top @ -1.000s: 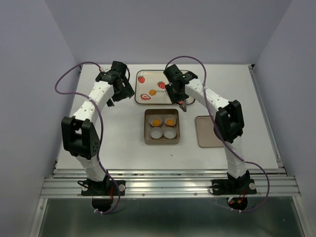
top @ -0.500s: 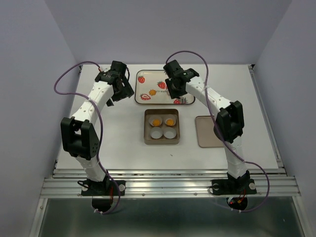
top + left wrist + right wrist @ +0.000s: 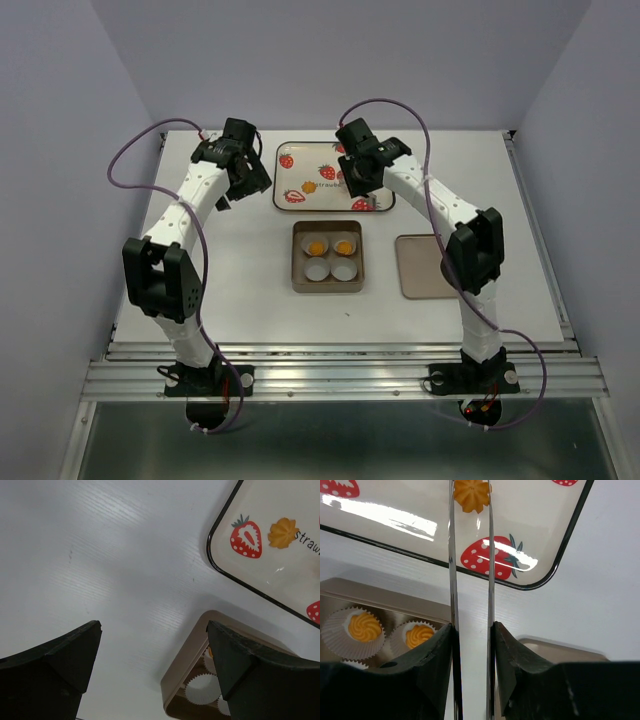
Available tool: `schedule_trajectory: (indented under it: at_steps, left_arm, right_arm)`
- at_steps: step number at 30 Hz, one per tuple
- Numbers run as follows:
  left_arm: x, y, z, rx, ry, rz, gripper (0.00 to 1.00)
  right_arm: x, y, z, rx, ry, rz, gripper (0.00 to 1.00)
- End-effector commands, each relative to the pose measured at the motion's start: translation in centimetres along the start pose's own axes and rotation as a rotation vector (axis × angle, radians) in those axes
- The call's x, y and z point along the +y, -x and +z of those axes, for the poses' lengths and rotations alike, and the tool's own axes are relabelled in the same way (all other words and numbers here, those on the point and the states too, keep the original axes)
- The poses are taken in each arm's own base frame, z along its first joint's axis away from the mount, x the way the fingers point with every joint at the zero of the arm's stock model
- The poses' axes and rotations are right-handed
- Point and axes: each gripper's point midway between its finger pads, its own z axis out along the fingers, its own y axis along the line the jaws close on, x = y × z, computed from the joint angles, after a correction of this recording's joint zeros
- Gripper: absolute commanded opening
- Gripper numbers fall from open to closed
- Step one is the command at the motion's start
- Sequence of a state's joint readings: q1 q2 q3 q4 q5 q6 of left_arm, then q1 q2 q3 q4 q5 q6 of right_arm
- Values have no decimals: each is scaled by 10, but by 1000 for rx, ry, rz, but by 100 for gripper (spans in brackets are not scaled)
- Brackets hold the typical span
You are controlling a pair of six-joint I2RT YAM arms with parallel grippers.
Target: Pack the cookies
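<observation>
Cookie (image 3: pixel 471 494) at tray (image 3: pixel 555 555) | right pincer (image 3: pixel 470 484) straddles it, grip unclear | left pincer (image 3: pixel 154 626) open | risk: off-centre squeeze skids it

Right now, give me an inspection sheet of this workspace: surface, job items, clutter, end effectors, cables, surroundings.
Surface: white table, no spills seen.
Job's things: tan box holds four paper cups. The rear two hold packed cookies; the front cups are empty. One cookie remains on the strawberry tray.
Clutter: tan lid lies right of the box.
End effectors: left end effector open, empty, over bare table. Right end effector has its blades either side of a cookie; contact unclear.
Cables: a purple cable loops off each arm.
Surroundings: plain walls; metal rail at the near edge.
</observation>
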State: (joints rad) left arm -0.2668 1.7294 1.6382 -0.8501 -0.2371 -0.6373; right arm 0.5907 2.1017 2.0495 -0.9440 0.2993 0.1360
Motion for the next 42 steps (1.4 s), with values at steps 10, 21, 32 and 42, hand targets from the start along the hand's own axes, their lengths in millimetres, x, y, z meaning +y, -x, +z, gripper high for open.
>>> schedule_trajectory:
  at_steps: [10, 21, 32, 42]
  left_arm:
    - [-17, 24, 2, -50, -25, -23, 99]
    - [-31, 38, 12, -91, -50, -38, 99]
    - [-31, 31, 18, -93, -51, -34, 99]
    - [-30, 30, 17, -98, -61, -28, 99]
  right_arm:
    - [0, 15, -76, -126, 139, -52, 39]
    - [31, -35, -140, -43, 313, -179, 39]
    - [53, -82, -182, 55, 387, -240, 40]
    - [61, -122, -206, 183, 424, -233, 40]
